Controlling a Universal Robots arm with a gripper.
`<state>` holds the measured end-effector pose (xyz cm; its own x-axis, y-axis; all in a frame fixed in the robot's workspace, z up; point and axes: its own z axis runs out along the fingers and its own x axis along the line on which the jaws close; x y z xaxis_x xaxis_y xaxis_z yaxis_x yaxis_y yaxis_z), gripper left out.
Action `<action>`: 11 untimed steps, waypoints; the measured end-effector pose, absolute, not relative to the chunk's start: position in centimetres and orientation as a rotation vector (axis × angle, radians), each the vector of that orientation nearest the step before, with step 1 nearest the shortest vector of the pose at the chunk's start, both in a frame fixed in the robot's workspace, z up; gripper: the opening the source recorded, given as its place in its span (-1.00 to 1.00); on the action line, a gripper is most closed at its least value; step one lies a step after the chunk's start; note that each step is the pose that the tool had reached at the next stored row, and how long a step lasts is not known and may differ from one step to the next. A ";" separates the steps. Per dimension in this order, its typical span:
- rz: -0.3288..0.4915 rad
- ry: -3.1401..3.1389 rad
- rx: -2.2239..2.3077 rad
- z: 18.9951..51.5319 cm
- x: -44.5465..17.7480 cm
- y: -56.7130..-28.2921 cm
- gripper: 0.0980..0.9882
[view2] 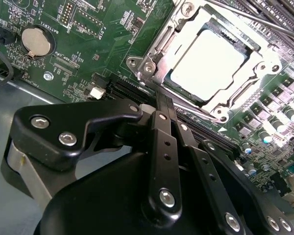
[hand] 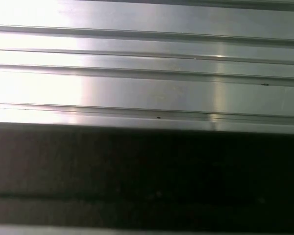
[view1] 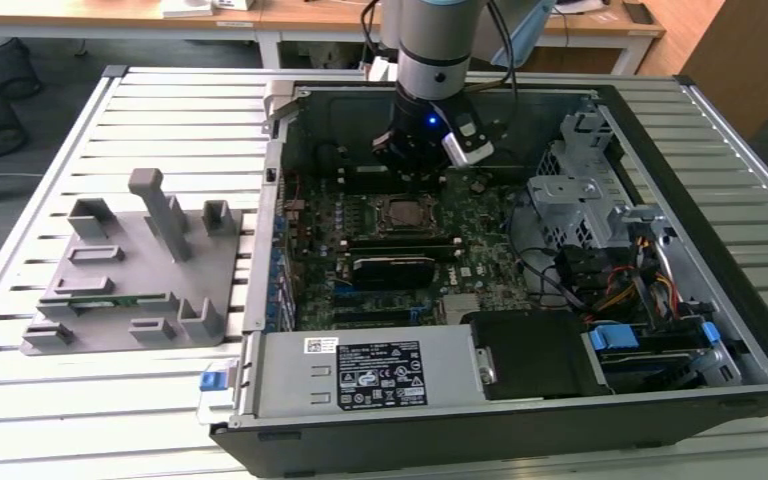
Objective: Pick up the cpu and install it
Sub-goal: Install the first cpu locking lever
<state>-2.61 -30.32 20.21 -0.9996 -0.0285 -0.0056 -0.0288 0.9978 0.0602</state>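
The cpu [view2: 208,63], a flat square chip with a bright silver top, lies inside the socket's metal frame [view2: 149,61] on the green motherboard. In the exterior view the cpu [view1: 403,212] sits at the middle of the board in the open computer case [view1: 704,330]. My gripper [view1: 408,172] hangs just above the board, a little behind the socket and apart from the chip. In the second wrist view its black fingers [view2: 161,122] stand pressed together with nothing between them, their tips close to the socket's edge.
A grey fixture block [view1: 131,270] with a green memory stick [view1: 97,298] rests on the ribbed metal table [hand: 147,88] at the exterior view's left. Inside the case are a power supply [view1: 357,370], a drive cage [view1: 584,190], cables [view1: 624,290] and a coin battery [view2: 35,41].
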 end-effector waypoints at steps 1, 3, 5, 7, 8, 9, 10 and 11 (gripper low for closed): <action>0.094 3.135 -0.045 20.2 -2.6 -30.3 -0.98; 0.087 3.135 -0.045 20.2 -2.6 -30.3 -0.98; 0.073 3.136 -0.045 20.1 -2.6 -30.3 -0.98; 0.059 3.136 -0.045 20.0 -2.5 -30.3 -0.98; 0.053 3.136 -0.045 20.0 -2.5 -30.3 -0.98; 0.046 3.137 -0.045 19.9 -2.5 -30.3 -0.98; 0.040 3.137 -0.045 19.9 -2.5 -30.3 -0.98; 0.033 3.137 -0.045 19.9 -2.5 -30.3 -0.98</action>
